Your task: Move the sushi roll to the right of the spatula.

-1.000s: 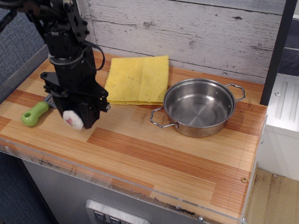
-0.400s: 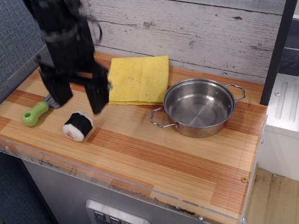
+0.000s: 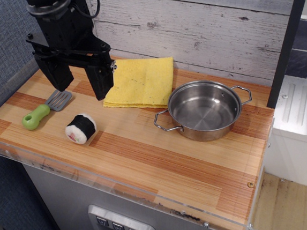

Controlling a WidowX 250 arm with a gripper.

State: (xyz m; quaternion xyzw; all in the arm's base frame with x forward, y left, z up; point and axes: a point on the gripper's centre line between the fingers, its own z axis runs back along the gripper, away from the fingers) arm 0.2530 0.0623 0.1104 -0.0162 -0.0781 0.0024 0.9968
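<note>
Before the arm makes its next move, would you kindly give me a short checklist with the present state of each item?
1. Sushi roll lies on the table, right of the spatula: ok.
2. Gripper open and holding nothing: ok.
3. Gripper raised clear of the roll and spatula: ok.
4. Roll apart from the spatula, not touching: ok.
5. Roll away from the table's front edge: ok.
6. Pot and yellow cloth out of the gripper's way: ok.
</note>
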